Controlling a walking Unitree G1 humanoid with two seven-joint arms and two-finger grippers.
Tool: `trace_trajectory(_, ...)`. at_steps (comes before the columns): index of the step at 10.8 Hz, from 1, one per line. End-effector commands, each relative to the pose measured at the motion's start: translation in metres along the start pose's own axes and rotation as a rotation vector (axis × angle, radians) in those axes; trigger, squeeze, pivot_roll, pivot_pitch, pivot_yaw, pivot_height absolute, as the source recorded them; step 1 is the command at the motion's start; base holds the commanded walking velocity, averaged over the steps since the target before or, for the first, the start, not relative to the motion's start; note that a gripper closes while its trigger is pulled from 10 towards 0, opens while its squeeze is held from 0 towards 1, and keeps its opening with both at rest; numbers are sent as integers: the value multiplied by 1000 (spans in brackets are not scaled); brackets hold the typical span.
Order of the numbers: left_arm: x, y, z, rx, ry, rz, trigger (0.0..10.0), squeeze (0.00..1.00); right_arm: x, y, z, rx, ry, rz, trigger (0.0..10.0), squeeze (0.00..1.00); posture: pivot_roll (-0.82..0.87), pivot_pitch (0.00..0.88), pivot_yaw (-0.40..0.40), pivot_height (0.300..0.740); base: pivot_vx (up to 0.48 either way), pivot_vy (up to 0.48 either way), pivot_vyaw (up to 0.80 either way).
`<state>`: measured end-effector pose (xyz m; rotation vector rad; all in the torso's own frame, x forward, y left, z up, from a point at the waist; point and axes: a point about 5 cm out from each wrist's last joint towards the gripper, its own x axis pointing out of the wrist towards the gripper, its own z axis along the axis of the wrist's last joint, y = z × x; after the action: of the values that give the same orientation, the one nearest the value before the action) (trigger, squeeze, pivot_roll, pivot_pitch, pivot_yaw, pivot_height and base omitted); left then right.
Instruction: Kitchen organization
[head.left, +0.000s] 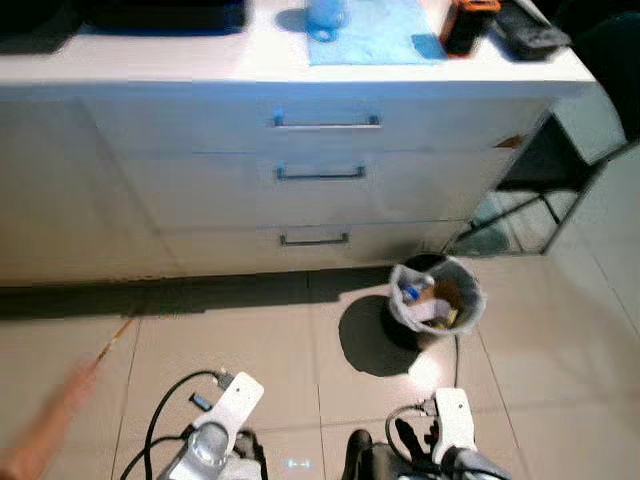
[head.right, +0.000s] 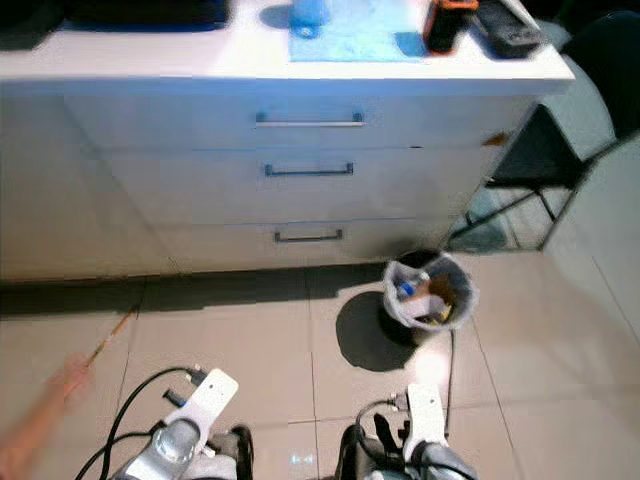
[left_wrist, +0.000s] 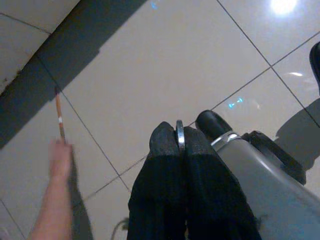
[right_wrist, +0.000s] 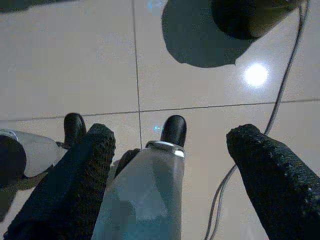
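Note:
My left gripper (left_wrist: 180, 132) hangs low over the tiled floor, shut on a thin silver metal ring (left_wrist: 179, 136) that stands edge-on between its fingertips. Beside it my right gripper (right_wrist: 172, 134) is open, its two black fingers (right_wrist: 87, 165) spread wide above the tiles and my own legs. Both silver arms, left (head.left: 215, 425) and right (head.left: 452, 425), come in at the bottom of the left eye view. Ahead stands a white kitchen counter (head.left: 150, 60) with three drawers (head.left: 322, 175). On its top lie a blue cloth (head.left: 375, 35) and a blue cup (head.left: 326, 18).
A small black bin (head.left: 437, 297) with a white liner and rubbish inside stands on the floor to the front right, a cable (head.left: 456, 352) trailing from it. A person's hand (head.left: 55, 410) at the left holds a thin stick (head.left: 115, 338). A dark chair frame (head.left: 530, 190) stands right of the counter.

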<state>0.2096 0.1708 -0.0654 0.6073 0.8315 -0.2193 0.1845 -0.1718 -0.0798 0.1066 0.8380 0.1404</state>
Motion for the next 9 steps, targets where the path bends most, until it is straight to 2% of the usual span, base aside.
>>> trace_trajectory(1,-1,-5,-2,-4,6,-19,10000,0,-4,-3,-11,11,40,-8,10000,0,77,200,-44,740,0,0,-800)
trace_trajectory(9,-1,-2,-1,-12,13,-19,10000,0,-2,-2,-9,13,37,-3,10000,0,71,202,-40,740,0,0,-800)
